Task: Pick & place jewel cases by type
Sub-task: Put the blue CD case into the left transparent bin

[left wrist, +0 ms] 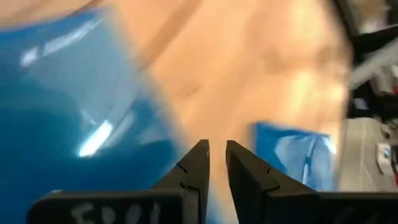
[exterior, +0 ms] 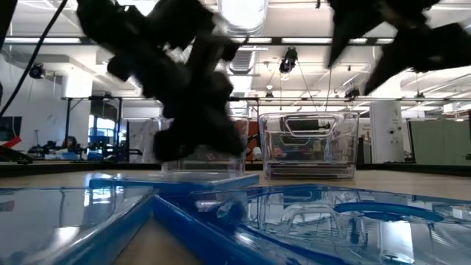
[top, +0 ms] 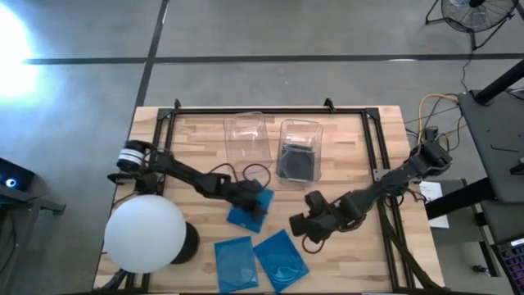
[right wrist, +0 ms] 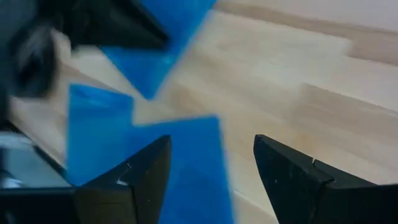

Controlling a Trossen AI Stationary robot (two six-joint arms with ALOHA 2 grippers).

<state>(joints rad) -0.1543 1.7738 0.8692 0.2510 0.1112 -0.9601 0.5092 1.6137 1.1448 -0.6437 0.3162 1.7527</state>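
The blue jewel case [top: 248,210] at the counter's [top: 352,254] middle is the one in play. The left hand [top: 260,199] hovers above it near its right edge, fingers [left wrist: 198,171] nearly closed with only a sliver of gap, and I can tell from the wrist view that no corner is actually pinched. Two more blue cases, one at 6 o'clock [top: 234,262] and one just beside it toward 5 o'clock [top: 281,259], lie flat and nearly touching each other.

What I'd worry about: a corner grip on a thin slick case is sketchy, so it could pivot or slide out on the lift and land on those two. The right hand [top: 307,225] hangs half open just at 3 o'clock of that case, near enough that the two arms could bump if both move in.

At 12 o'clock stand two clear bins, an empty-looking one [top: 247,139] and one with dark cases [top: 298,150]; dropping blue into the dark one would spoil the sort. The white ball [top: 144,233] sits at 8 o'clock beside the left arm's sweep.
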